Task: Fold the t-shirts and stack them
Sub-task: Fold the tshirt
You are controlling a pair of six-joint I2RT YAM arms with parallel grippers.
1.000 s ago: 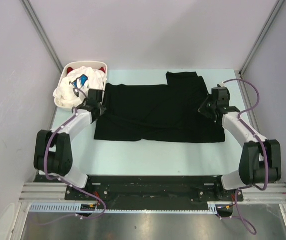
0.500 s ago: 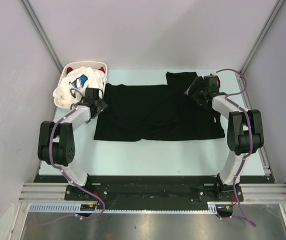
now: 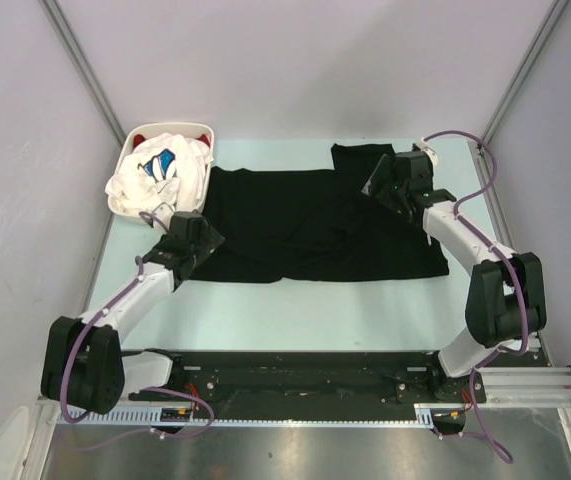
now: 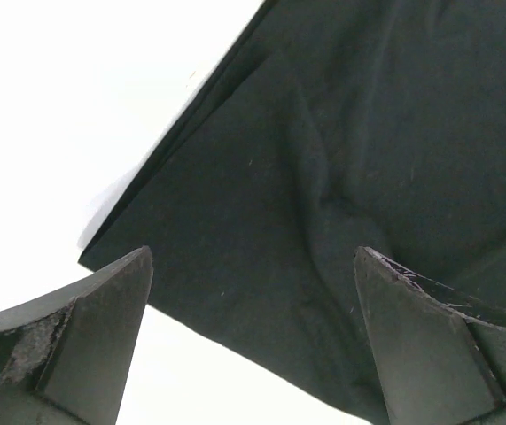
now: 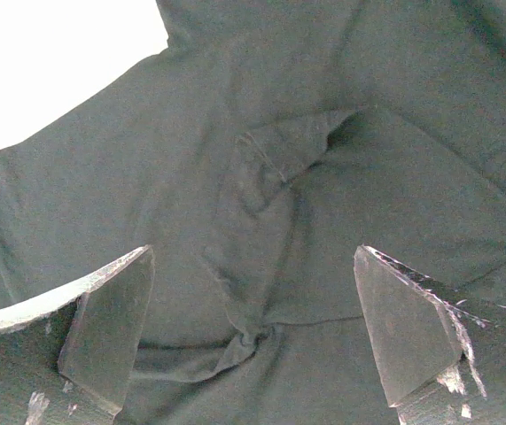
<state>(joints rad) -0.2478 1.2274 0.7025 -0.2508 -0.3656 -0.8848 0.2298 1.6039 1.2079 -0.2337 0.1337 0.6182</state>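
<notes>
A large black t-shirt (image 3: 305, 225) lies spread across the table, with a sleeve (image 3: 360, 155) sticking out at the far right. My left gripper (image 3: 198, 236) hovers over its near left corner, open; the left wrist view shows the cloth's corner (image 4: 261, 177) between the wide fingers (image 4: 102, 310) of that gripper (image 4: 253, 258). My right gripper (image 3: 379, 183) is open above the far right part by the sleeve. In the right wrist view that gripper (image 5: 254, 254) holds nothing, and a wrinkled fold (image 5: 270, 168) lies under it.
A white oval basket (image 3: 125, 158) stands at the far left corner, touching the black shirt's edge. It holds a crumpled white tee with blue print (image 3: 160, 170) and a red one (image 3: 141, 138). Bare table (image 3: 295, 310) runs along the near side.
Both grippers have opened. The left arm drew back toward the shirt's near left corner. The right arm swung from the shirt's right edge to the far right part by the sleeve.
</notes>
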